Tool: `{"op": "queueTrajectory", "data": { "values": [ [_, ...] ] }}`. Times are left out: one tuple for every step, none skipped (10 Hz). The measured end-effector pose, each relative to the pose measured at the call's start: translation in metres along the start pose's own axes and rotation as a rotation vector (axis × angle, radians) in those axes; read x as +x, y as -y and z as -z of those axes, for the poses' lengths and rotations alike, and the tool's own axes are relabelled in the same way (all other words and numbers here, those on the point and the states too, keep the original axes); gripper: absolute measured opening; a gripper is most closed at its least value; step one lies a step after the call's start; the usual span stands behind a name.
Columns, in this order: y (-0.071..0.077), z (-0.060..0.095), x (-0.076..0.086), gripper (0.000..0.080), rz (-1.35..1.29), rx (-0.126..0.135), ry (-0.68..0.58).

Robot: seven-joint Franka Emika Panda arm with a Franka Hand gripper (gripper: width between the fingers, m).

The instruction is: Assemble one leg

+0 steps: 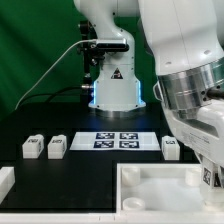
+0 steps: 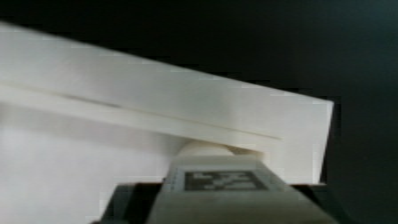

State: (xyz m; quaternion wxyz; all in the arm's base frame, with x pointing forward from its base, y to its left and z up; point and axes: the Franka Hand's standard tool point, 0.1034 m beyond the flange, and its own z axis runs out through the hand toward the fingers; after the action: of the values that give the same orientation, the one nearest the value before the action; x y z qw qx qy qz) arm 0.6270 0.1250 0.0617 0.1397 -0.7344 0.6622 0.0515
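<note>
In the wrist view my gripper [image 2: 221, 200] is shut on a leg [image 2: 221, 172], a small white block with a black-and-white tag facing the camera. The dark fingers [image 2: 135, 205] flank it on both sides. The leg's far end sits over the large white panel [image 2: 125, 110], close to its edge; contact cannot be told. In the exterior view the gripper [image 1: 205, 168] hangs over the panel's [image 1: 150, 190] corner at the exterior view's right. Three other legs lie on the black table: two at the left [image 1: 32, 147] [image 1: 57, 146] and one at the right [image 1: 171, 148].
The marker board [image 1: 118, 140] lies between the loose legs in front of the arm's base [image 1: 115, 90]. A white piece [image 1: 5, 181] sits at the exterior view's left edge. The arm's large links fill the upper right.
</note>
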Motion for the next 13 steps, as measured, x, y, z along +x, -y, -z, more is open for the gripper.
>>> {"op": "queueTrajectory", "data": {
  "values": [
    [-0.002,-0.002,0.0,0.0276,-0.018,0.014,-0.006],
    [-0.002,-0.002,0.0,0.0275,0.003,0.012,-0.006],
    [-0.002,-0.003,0.0,0.0275,0.032,0.011,-0.006],
    [-0.002,-0.002,0.002,0.0439,0.127,0.012,-0.008],
    [-0.001,0.002,0.009,0.0602,0.224,0.012,-0.009],
    [-0.003,0.008,0.005,0.0635,0.373,-0.033,-0.003],
    [0.0,0.014,0.001,0.0635,0.548,-0.056,-0.007],
    [0.001,0.012,0.004,0.0647,0.63,-0.042,-0.014],
    [0.001,0.01,0.005,0.0647,0.739,-0.046,-0.012],
    [-0.001,0.009,0.003,0.0649,0.885,-0.065,-0.018],
    [-0.003,0.007,-0.002,0.0649,1.055,-0.097,-0.034],
    [-0.003,0.008,0.0,0.0649,1.307,-0.135,-0.038],
    [-0.001,0.009,0.002,0.0649,1.395,-0.14,-0.042]
  ]
}}
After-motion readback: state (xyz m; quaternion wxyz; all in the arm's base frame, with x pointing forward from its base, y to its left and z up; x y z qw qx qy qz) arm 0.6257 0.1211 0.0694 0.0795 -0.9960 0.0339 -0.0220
